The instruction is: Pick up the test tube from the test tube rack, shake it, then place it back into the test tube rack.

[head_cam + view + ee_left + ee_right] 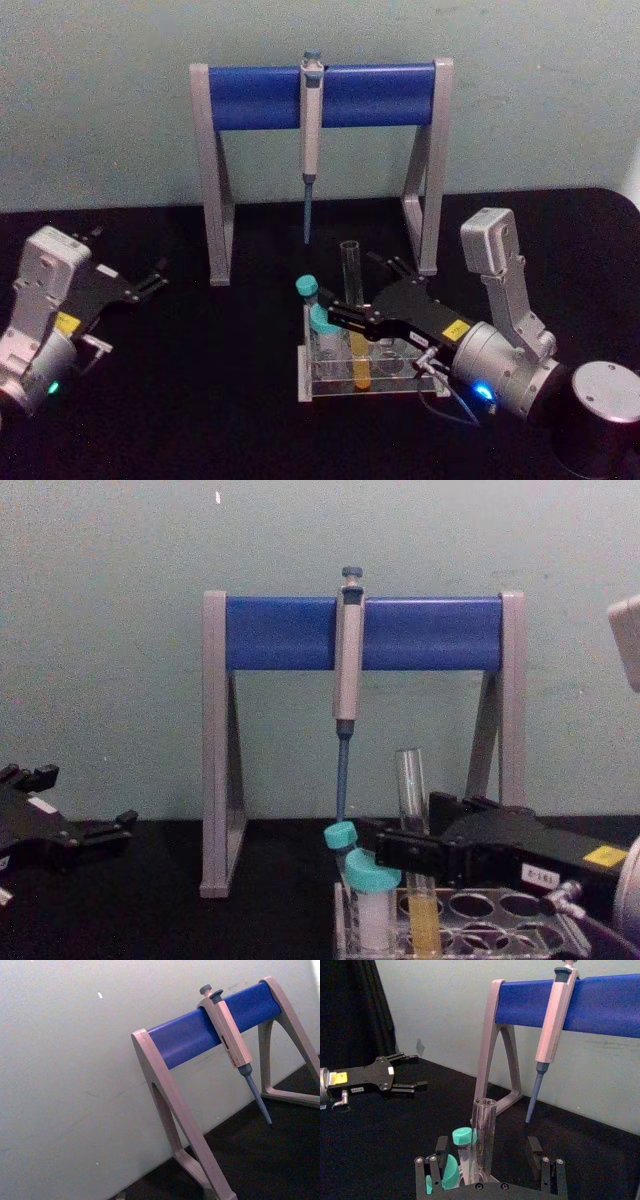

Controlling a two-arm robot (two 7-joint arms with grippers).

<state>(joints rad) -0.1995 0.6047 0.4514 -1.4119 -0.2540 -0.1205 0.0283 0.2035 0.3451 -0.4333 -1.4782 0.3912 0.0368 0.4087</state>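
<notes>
1. Table (200, 400), left side: left gripper (128, 262) parked, jaws released, well apart from the work.
2. Centre: test tube (349, 265) upright in the test tube rack (306, 372), long axis vertical, yellow liquid low.
3. Right: right gripper (355, 292), the nearer arm, reaches in from the right. Its jaws are released, straddling the tube above the rack, seemingly without contact. Judgement: close, then lift straight up.

Pipette stand (200, 1035): blue crossbar, grey legs, on black table (280, 1160). Pipette (231, 1040): hung on crossbar, tip down, apparently clear of table. Pale wall (75, 1060) behind.
</notes>
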